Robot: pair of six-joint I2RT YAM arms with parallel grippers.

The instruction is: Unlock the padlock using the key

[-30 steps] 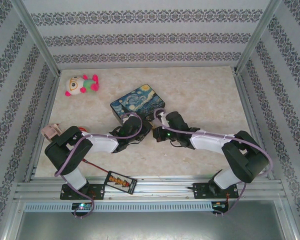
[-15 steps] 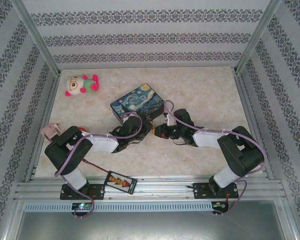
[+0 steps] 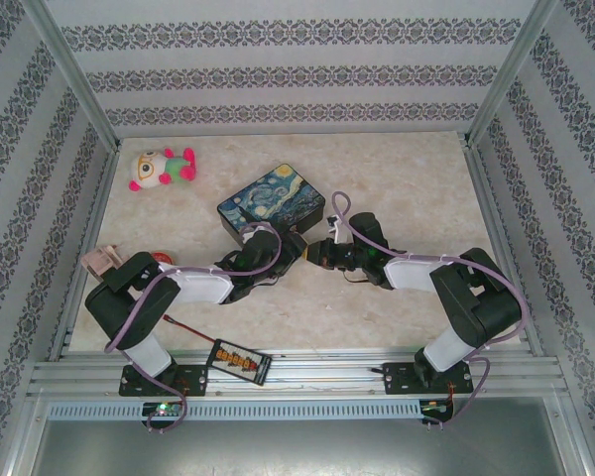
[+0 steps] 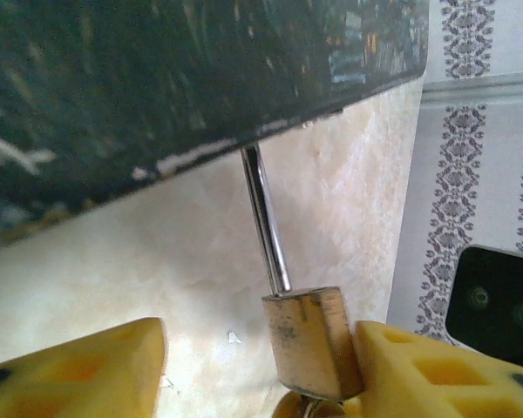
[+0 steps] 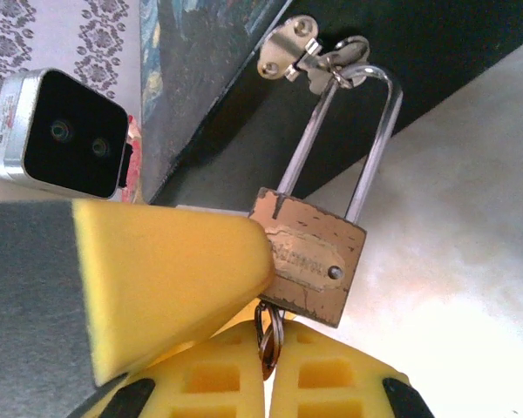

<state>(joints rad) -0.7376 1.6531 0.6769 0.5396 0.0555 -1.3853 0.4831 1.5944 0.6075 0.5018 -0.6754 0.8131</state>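
Counter (image 3: 397, 188) is wide & mostly bare on the right and near side, so both arms have room to back off. Tin box (image 3: 271, 201) lies left of centre. Its near wall is the tight edge, directly behind the work. Left end effector (image 4: 257, 366) is spread, w/ one pad just touching the side of the padlock (image 5: 305, 257). Right end effector (image 5: 268, 374) is pressed together, pinching the key (image 5: 263, 335) by its ring under the lock body; the blade is hidden. The padlock hangs from the hasp (image 5: 292, 48) on the box's near wall. Shackle (image 5: 375, 131) seems to have both legs in the body, so I judge: key prob. inserted, turn & release not yet done.
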